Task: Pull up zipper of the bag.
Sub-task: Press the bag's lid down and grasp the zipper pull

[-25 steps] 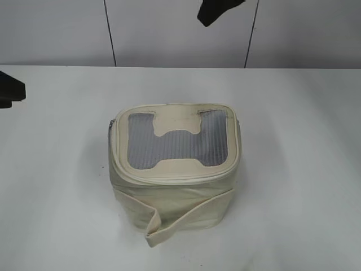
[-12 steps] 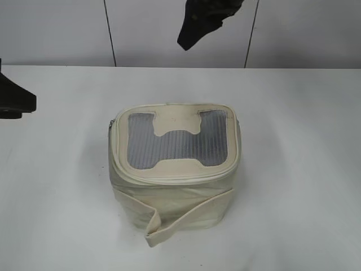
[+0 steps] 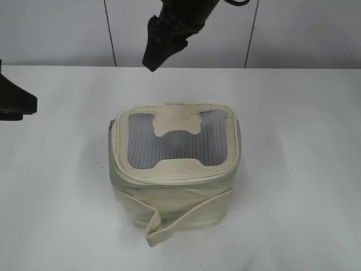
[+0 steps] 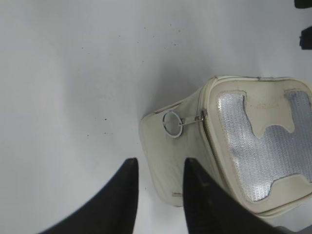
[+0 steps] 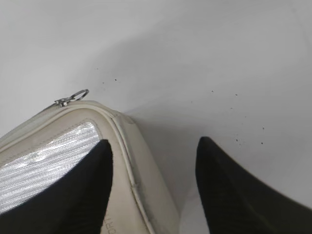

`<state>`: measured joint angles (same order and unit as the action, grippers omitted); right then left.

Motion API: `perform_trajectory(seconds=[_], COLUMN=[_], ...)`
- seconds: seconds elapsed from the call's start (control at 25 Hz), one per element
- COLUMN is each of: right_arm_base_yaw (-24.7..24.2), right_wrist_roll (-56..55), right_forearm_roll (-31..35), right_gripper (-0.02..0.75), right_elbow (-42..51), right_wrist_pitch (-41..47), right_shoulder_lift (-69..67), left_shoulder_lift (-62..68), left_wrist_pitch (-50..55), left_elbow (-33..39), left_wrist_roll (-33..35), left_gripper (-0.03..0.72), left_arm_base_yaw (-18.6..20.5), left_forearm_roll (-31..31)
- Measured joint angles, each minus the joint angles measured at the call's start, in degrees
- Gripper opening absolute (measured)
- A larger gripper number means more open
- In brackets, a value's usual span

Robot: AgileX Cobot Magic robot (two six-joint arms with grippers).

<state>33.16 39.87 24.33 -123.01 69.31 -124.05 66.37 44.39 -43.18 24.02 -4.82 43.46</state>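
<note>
Exterior view: a plain white worktop (image 3: 293, 169) runs back to a pale grey wall (image 3: 56, 28) split by two thin dark vertical seams. The bag (image 3: 175, 175) stands upright near the middle of the worktop, its lid with the grey mesh window facing up and its loose strap (image 3: 180, 223) drooping across the front to the surface. A soft shadow rings the bag's base. The right claw (image 3: 152, 59) hangs in the air above and behind the bag, dark against the wall, touching nothing. The left claw (image 3: 17, 101) shows only as a dark shape at the left edge, well apart from the bag; its jaws cannot be read here.

Left wrist view: the worktop is matt white with a few tiny dark specks. The left claw (image 4: 158, 173) has its two black fingers parted with a corner of the bag showing between them, holding nothing. Just beyond the fingertips lies the bag's side, where a silver slider (image 4: 199, 117) at the lid edge carries a round ring (image 4: 171, 124) lying flat against the fabric.

Right wrist view: the same speckled white surface, with the bag's shadow spreading across it. The right claw (image 5: 153, 148) stands wide open and empty, one finger over the lid, the other over bare worktop. The same ring (image 5: 78, 95) shows at the far lid edge along the zipper (image 5: 124, 151).
</note>
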Motion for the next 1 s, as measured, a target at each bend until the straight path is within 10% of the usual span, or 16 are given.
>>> perform_trajectory(seconds=[1.0], right_arm_base_yaw=[2.28], right_wrist_roll=[3.61], right_forearm_roll=[-0.68], right_gripper=[0.403], right_elbow=[7.73], right_wrist_pitch=[0.11], right_shoulder_lift=[0.23], left_shoulder_lift=[0.67], left_wrist_pitch=[4.23], left_elbow=[-0.1], left_wrist_roll=[0.0], left_gripper=[0.247], left_arm_base_yaw=[-0.13], left_forearm_roll=[1.17])
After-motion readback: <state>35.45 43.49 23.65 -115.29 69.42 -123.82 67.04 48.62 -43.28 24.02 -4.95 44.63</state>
